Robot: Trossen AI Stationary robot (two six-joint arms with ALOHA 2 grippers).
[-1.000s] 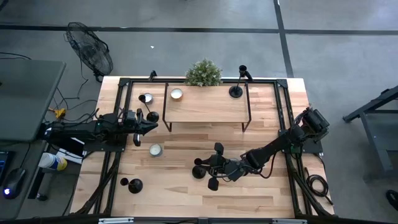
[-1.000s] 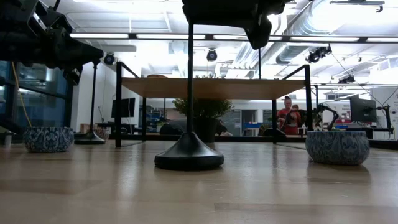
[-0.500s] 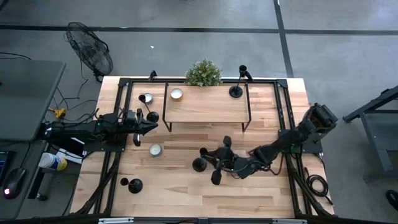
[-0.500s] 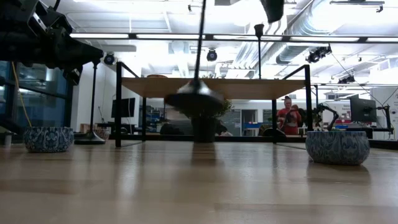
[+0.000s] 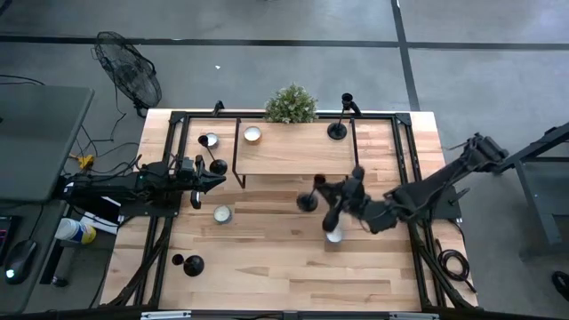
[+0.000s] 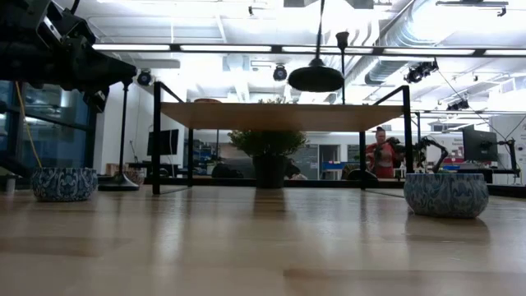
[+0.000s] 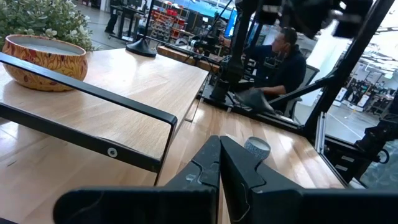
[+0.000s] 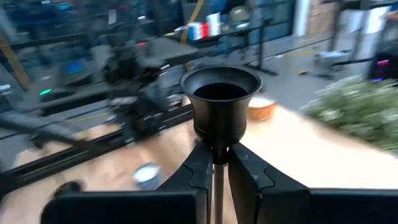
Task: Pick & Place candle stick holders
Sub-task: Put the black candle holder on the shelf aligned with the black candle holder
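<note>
Holder lifted higher, right gripper clamped

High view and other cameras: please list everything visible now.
table: one, light wood
shelf: one, wood with black frame, table's back
candle stick holders: four, black; one on shelf, one left of shelf, one low left in high view, held holder in the air
bowls: four, patterned; one on shelf, three on table
plant: one, green, behind shelf
fan: one, black, floor
left tool: one, dark, shut, beside shelf
right tool: one, dark, shut on held holder's stem
</note>
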